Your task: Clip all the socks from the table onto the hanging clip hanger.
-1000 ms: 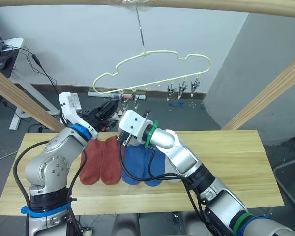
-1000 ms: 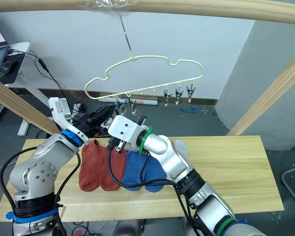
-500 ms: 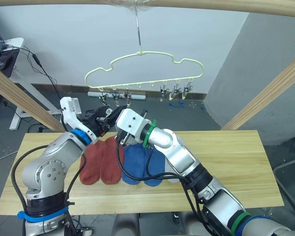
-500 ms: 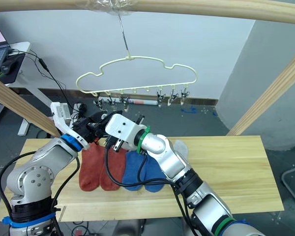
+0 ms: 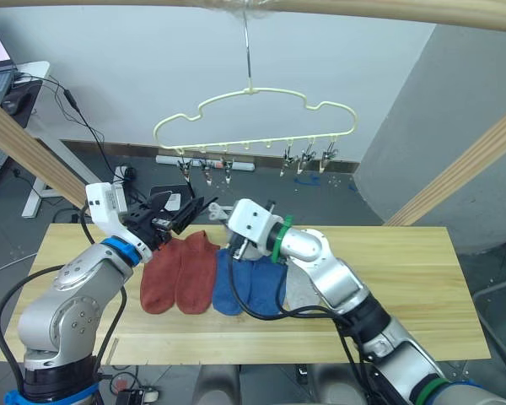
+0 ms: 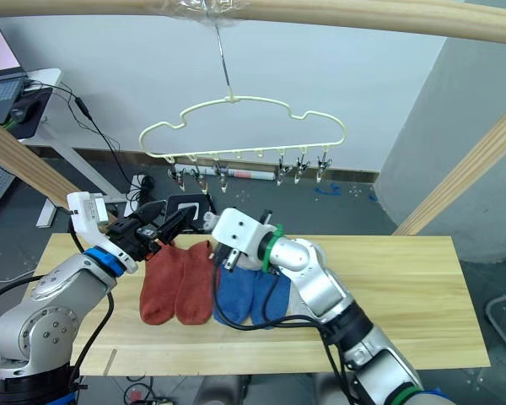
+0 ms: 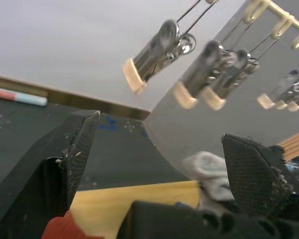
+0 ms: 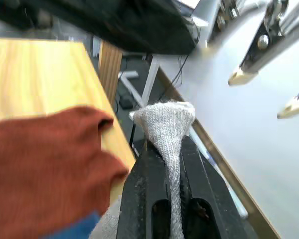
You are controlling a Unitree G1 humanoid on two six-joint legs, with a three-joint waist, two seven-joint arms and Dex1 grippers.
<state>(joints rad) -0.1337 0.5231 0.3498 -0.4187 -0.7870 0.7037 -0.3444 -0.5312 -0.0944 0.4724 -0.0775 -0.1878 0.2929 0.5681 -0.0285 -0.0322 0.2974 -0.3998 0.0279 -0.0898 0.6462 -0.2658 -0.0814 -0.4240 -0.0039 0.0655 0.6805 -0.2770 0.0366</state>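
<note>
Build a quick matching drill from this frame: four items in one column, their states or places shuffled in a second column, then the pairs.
Items:
1. left hand
2. right hand
3. red socks
4. hanger

States:
A. hangs from the pole, clips bare
B. shut on a grey sock
C. open, holding nothing
D. flat on the table, side by side

Pairs: 1-C, 2-B, 3-D, 4-A
</note>
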